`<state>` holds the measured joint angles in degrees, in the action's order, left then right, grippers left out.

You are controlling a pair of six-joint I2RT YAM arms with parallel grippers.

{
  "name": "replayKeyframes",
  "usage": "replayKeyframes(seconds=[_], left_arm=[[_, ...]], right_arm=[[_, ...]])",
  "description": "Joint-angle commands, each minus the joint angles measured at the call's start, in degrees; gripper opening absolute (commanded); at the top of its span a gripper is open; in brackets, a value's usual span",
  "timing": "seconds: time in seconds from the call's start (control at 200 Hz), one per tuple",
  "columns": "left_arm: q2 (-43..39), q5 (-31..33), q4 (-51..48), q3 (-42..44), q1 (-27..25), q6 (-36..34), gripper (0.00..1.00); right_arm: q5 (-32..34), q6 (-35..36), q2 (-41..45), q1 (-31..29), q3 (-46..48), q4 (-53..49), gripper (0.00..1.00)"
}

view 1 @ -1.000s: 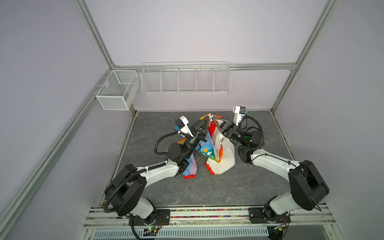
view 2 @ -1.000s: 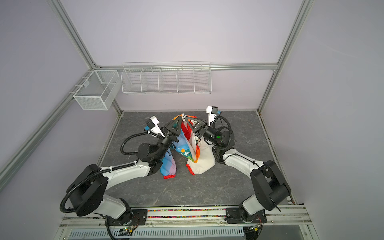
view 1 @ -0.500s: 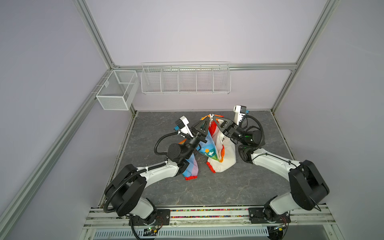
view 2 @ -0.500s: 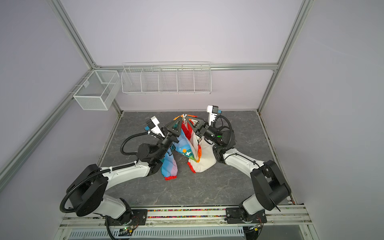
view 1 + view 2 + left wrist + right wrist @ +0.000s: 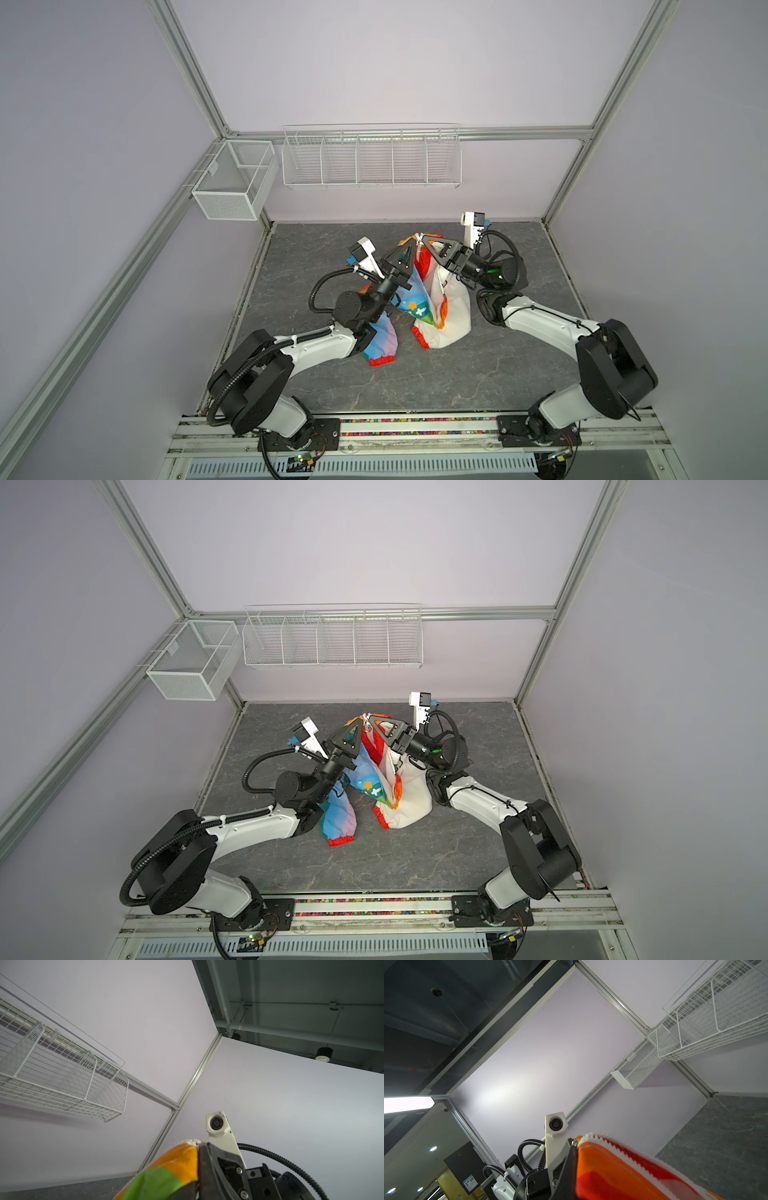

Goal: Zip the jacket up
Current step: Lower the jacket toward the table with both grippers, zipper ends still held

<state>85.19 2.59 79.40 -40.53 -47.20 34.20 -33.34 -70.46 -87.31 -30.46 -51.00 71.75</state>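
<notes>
I'm looking at a dark grey, marble-patterned tabletop [image 5: 457,386], seen in both top views. Near its middle lies the jacket [image 5: 453,320]. Its bunched white lower part and a striped sleeve [image 5: 380,343] ending in a red cuff [image 5: 382,360] rest on the surface. The rest of the garment hangs above it.

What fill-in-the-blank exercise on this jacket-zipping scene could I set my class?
The left gripper and the right gripper are both ____ on the jacket. The jacket's zipper teeth are ____ in colour. The cuff of the lowest-hanging sleeve is ____ in colour.
Missing words: shut; white; red.
</notes>
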Motion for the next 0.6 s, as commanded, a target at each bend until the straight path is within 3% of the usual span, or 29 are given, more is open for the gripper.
replayKeyframes(seconds=[0.0,0.19,0.265,0.405,0.595], left_arm=[[-1.5,1.7,-3.3,1.8,0.2,5.3,0.00],[-6.0,1.7,-18.1,1.8,0.2,11.9,0.00],[-8.6,2.0,-26.3,1.9,0.2,14.2,0.00],[-12.2,2.3,-36.9,3.2,-0.2,18.1,0.00],[-12.9,4.6,-36.8,7.5,-2.1,21.9,0.00]], right_arm=[[1.8,-1.0,1.7,1.5,-4.0,-6.3,0.07],[3.2,9.7,5.4,1.6,-6.7,-38.4,0.07],[3.2,10.3,5.1,2.0,-7.2,-44.7,0.07],[1.3,3.6,2.0,3.0,-4.6,-41.6,0.07],[4.4,-7.1,-3.3,2.9,1.6,-27.3,0.07]])
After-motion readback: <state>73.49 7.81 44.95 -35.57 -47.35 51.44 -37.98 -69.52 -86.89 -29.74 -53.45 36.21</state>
